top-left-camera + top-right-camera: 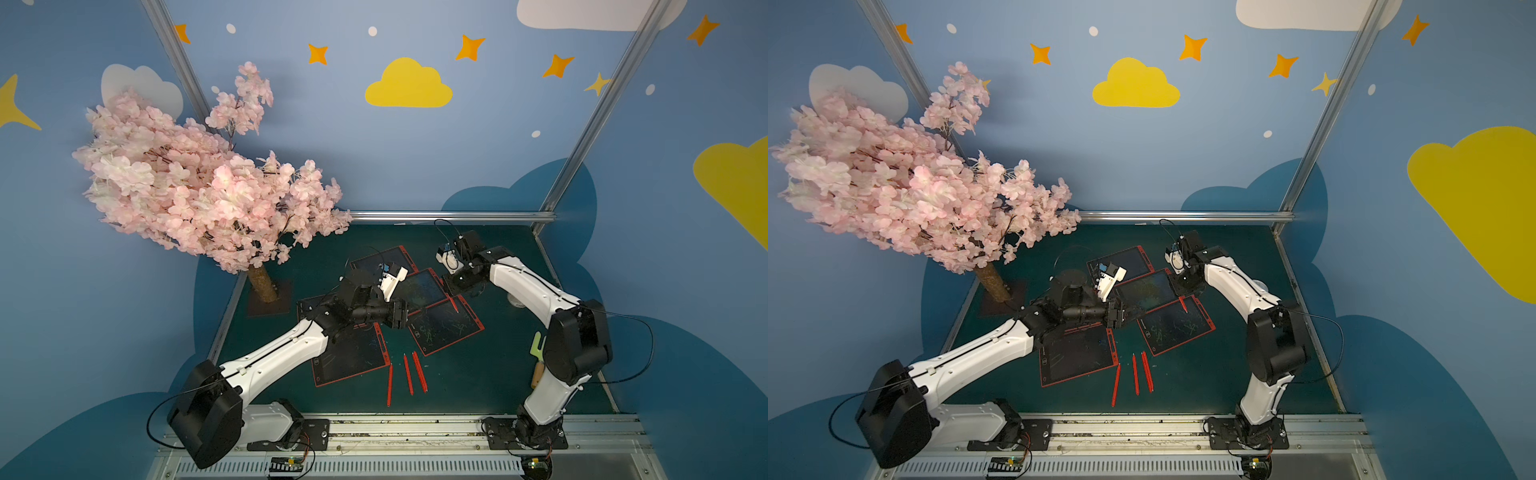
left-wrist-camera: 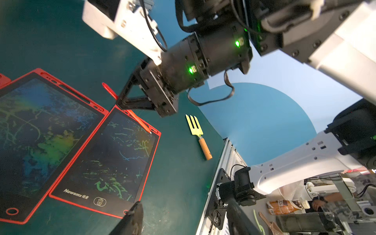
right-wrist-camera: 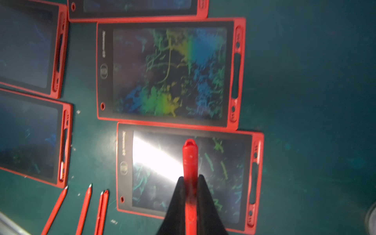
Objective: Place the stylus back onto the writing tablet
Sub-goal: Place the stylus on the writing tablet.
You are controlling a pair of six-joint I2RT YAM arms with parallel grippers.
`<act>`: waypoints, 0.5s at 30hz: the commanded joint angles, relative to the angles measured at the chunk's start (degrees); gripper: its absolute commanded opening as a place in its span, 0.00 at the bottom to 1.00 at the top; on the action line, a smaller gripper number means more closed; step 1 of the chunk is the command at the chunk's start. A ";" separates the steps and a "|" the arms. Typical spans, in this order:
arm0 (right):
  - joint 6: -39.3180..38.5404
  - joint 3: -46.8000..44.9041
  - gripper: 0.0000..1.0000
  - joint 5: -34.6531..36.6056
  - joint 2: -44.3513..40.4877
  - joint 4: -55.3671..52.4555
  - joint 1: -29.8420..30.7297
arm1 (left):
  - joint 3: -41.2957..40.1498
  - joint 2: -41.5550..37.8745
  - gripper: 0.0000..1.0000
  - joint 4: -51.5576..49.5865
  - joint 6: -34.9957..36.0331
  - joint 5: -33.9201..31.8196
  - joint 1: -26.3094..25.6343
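My right gripper [image 3: 190, 184] is shut on a red stylus [image 3: 190, 158], held slanted over a red-framed writing tablet [image 3: 227, 168] with green scribbles. In the left wrist view the stylus [image 2: 140, 122] has its tip down at the tablet's [image 2: 114, 162] slotted edge, with the right gripper [image 2: 122, 101] clamped on its upper half. Both top views show this stylus [image 1: 455, 305] at the far corner of the tablet [image 1: 444, 328]. My left gripper [image 2: 183, 219] is open and holds nothing, hovering just left of that tablet [image 1: 1177, 326]; its fingers [image 2: 130, 219] stand wide apart.
Other red tablets [image 1: 419, 286] lie beside and behind this one. Loose red styluses [image 1: 409, 374] lie on the green mat near the front. A green garden fork [image 1: 538, 345] rests at the right edge. A pink blossom tree [image 1: 199, 178] overhangs the back left.
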 commanded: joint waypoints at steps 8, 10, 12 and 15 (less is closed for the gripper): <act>-5.94 14.12 0.10 1.91 13.07 -4.63 -2.39 | 1.25 -3.47 1.00 -2.51 3.58 -1.13 -0.74; -5.92 15.36 0.10 2.13 14.72 -4.19 -2.47 | 0.93 -4.21 1.00 -2.03 3.20 -1.33 -0.83; -5.97 17.04 0.10 2.61 16.47 -4.61 -2.48 | 1.04 -4.67 1.00 -2.02 3.12 -1.74 -0.92; -5.82 18.41 0.10 3.09 18.26 -4.18 -2.65 | 1.35 -4.86 1.00 -2.88 3.23 -2.01 -1.10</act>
